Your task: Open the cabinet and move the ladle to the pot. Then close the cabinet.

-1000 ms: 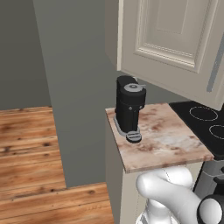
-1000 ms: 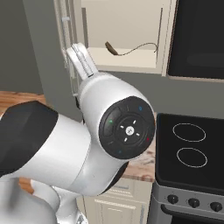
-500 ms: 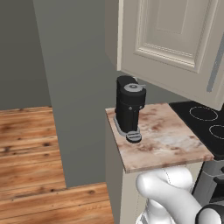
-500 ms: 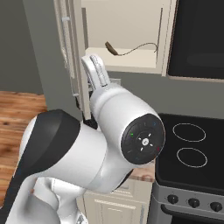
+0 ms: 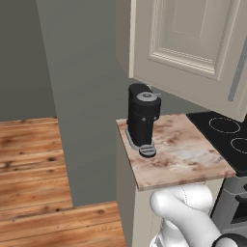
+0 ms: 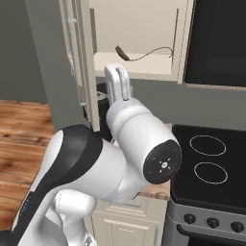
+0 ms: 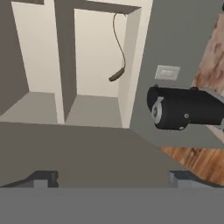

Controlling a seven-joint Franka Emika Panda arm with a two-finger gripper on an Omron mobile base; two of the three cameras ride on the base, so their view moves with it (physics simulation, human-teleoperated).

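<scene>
The cream wall cabinet (image 6: 139, 29) stands open, its raised-panel door (image 5: 193, 48) swung out over the counter with the silver bar handle (image 5: 239, 72) at its far edge. Inside, a dark brown ladle (image 6: 121, 50) with a thin curved handle lies on the bottom shelf. The hand view is rolled sideways and looks into the cabinet from a distance, with the ladle (image 7: 116, 76) near the inner wall. My gripper (image 7: 113, 179) is open, its fingertips (image 7: 43, 177) wide apart, holding nothing and well short of the ladle.
A black coffee machine (image 5: 143, 118) stands on the marbled counter (image 5: 183, 159) below the open door. A black stove top (image 6: 209, 158) lies to the right, with a black microwave (image 6: 216, 43) above it. A grey wall and a wooden floor (image 5: 34, 169) are on the left.
My arm has swung to the right and its hand has sunk lower. The door, the ladle and the coffee machine have stayed put.
</scene>
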